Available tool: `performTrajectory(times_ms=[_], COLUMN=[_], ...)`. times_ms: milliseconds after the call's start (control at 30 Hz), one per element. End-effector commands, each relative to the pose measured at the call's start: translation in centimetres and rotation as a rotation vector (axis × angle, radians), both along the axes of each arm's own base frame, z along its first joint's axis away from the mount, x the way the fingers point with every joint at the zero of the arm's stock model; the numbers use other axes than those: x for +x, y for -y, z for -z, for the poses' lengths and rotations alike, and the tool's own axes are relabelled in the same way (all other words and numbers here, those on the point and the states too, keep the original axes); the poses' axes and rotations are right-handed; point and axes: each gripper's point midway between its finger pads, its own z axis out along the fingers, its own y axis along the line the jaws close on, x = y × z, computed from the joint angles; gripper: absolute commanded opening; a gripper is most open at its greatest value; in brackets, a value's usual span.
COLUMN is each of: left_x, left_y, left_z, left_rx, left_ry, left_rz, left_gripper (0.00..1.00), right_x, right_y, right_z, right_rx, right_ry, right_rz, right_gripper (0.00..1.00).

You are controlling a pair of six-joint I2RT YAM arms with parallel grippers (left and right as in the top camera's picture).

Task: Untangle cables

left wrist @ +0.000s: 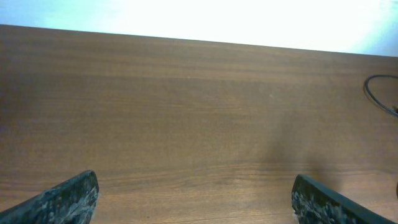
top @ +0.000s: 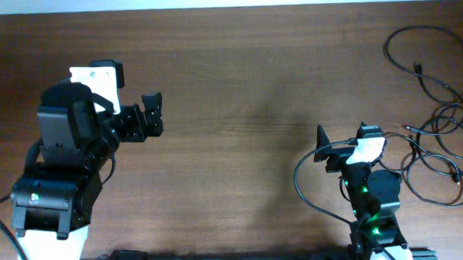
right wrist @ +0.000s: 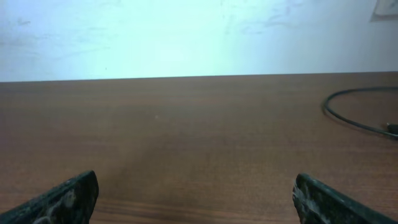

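Wooden table (top: 241, 84), one tangle of cables (top: 440, 129), left arm (top: 73, 144), right arm (top: 372, 193), jaws spread empty.

Smooth brown wood-grain tabletop (top: 241, 84) with a soft, low sheen. Thin black cables (top: 435, 156) near its right edge look matt and rubbery. The left end effector (left wrist: 194, 199) has fingers (left wrist: 68, 200) of rough, speckled black material.
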Motion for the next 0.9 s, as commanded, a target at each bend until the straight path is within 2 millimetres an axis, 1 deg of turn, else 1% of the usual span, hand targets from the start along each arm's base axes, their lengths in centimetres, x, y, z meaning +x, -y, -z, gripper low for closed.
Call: performTrajectory(times_ms=[0,100,200,267,433,567,767,867], left_x=[0.1,0.1,0.1,0.1,0.1,0.1,0.1,0.1], left_y=[-0.2,-0.2,-0.2,-0.2,-0.2,-0.2,-0.2,-0.2], left_z=[-0.1,-0.1,-0.1,-0.1,-0.1,-0.1,-0.1,-0.1], left_rx=[-0.008,-0.008,-0.008,-0.008,-0.008,-0.008,-0.008,-0.008], left_ry=[0.002,0.002,0.002,0.002,0.002,0.002,0.002,0.002], left_rz=[-0.015,-0.015,-0.015,-0.015,-0.015,-0.015,-0.015,-0.015], left_gripper=[0.99,0.99,0.99,0.99,0.99,0.99,0.99,0.99], right_x=[-0.7,-1.5,-1.6,-1.7,-2.1,-2.9,-4.1,-4.4], right_y=[-0.2,0.0,0.2,0.1,0.7,0.7,0.7,0.7], right_z=[-0.5,-0.2,-0.8,-0.7,0.9,2.1,3.0,3.0], right_rx=[0.011,0.013,0.017,0.018,0.019,0.019,0.019,0.019], right_ry=[0.046,0.070,0.092,0.089,0.020,-0.034,-0.066,-0.066], right_rz=[-0.009,-0.008,-0.009,-0.026,-0.017,-0.016,-0.016,-0.016], right_gripper=[0.99,0.99,0.99,0.99,0.99,0.99,0.99,0.99])
